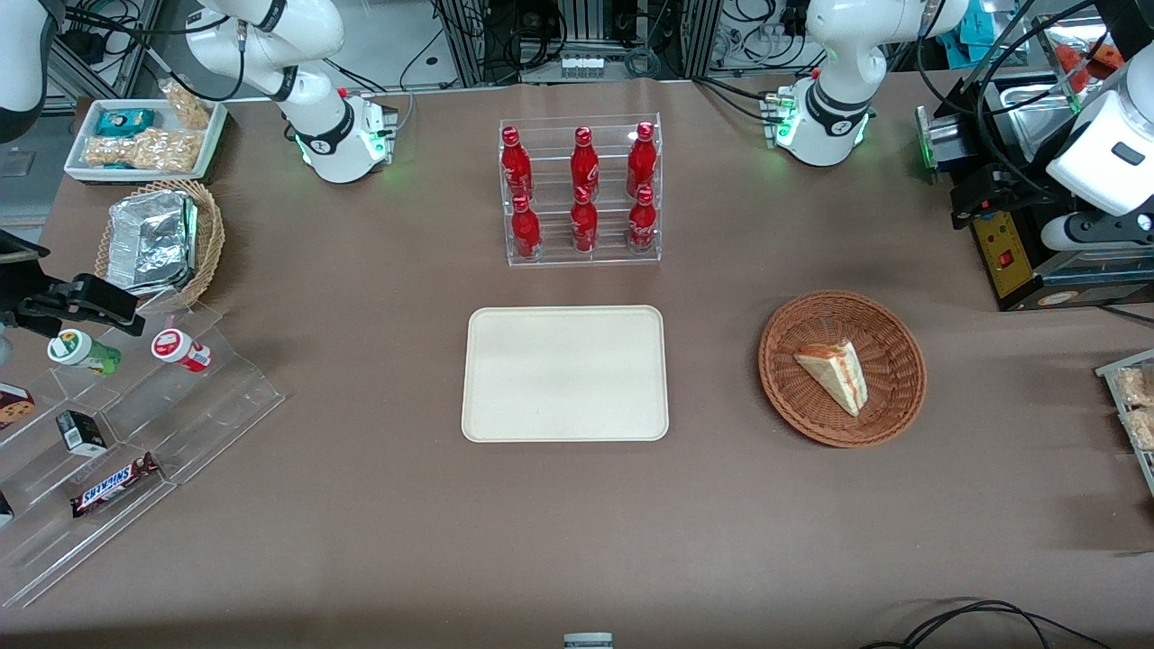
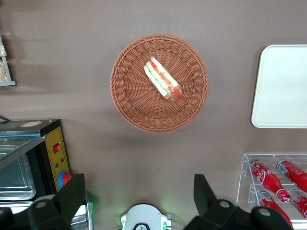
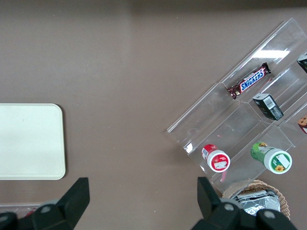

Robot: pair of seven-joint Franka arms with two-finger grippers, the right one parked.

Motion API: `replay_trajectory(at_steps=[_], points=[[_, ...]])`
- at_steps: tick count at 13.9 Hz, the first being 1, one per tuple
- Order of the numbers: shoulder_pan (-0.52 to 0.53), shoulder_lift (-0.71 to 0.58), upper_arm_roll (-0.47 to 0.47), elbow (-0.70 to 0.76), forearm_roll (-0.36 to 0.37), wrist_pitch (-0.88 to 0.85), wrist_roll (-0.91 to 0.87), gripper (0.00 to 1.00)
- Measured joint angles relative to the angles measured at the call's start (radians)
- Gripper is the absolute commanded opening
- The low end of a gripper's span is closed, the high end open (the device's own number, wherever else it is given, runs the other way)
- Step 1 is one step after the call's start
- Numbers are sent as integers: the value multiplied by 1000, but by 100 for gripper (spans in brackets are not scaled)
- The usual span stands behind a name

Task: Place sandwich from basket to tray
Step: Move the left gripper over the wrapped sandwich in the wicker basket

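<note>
Nearest the front camera, toward the parked arm's end of the table, a clear stepped stand (image 1: 135,451) carries a Snickers bar (image 1: 114,484), a small dark box (image 1: 81,433) and two capped cups (image 1: 180,350). Midway along sits the tray (image 1: 564,373), bare, with a clear rack of red bottles (image 1: 581,189) farther from the camera. Beside the tray, toward the working arm's end, the basket (image 1: 793,397) holds the sandwich (image 1: 835,370), lying on its side on the weave. High above the table, the gripper (image 2: 139,199) hangs with its fingers (image 2: 205,191) spread wide and released, grasping nothing, well apart from the basket.
</note>
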Motion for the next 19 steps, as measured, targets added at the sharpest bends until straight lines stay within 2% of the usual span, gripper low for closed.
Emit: replay_trajectory(at_steps=[6, 10, 14, 19], points=[[-4, 13, 0, -10, 0, -1, -25, 100], [-4, 126, 1, -39, -21, 43, -163, 100], [-23, 196, -1, -200, -47, 339, -436, 100], [-40, 207, 1, -446, -47, 694, -605, 100]])
